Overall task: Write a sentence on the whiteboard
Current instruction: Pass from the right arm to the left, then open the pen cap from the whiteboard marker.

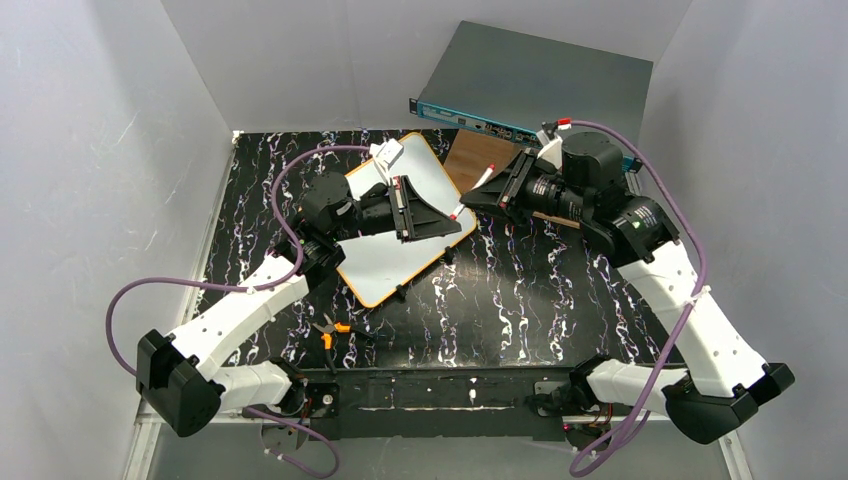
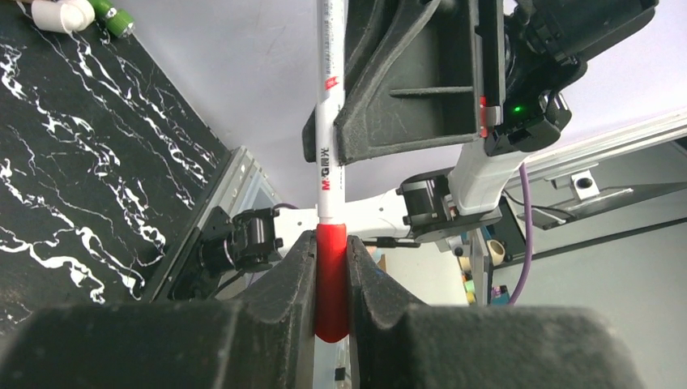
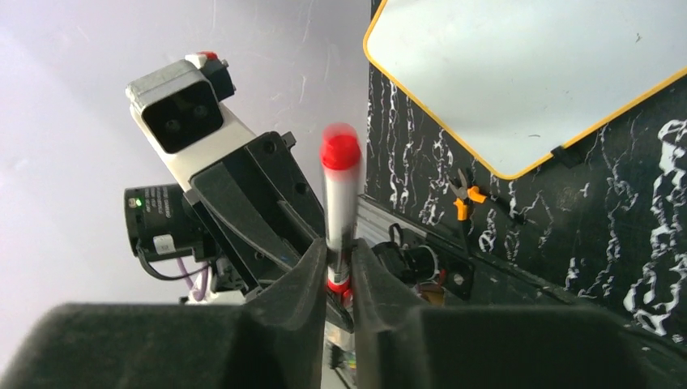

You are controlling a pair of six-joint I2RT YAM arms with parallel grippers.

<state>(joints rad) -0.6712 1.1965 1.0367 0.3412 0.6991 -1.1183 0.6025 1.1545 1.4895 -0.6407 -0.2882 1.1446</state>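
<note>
The whiteboard [image 1: 385, 262], white with a thin orange rim, lies tilted on the black marbled table; it also shows in the right wrist view [image 3: 518, 73]. No sentence shows on it. A white marker [image 1: 473, 190] with a red cap hangs in the air between both grippers, above the board's right edge. My left gripper [image 1: 457, 218] is shut on the red cap [image 2: 331, 279]. My right gripper [image 1: 484, 187] is opening slightly around the marker's middle. The marker's body [image 2: 328, 121] runs from one gripper to the other.
A brown wooden board [image 1: 468, 155] lies behind the right gripper, under a grey rack unit [image 1: 545, 80]. Orange-handled pliers [image 1: 330, 332] lie near the table's front, also in the right wrist view [image 3: 463, 200]. The white block [image 1: 388, 152] above the whiteboard is the camera on my left wrist. Grey walls enclose the table.
</note>
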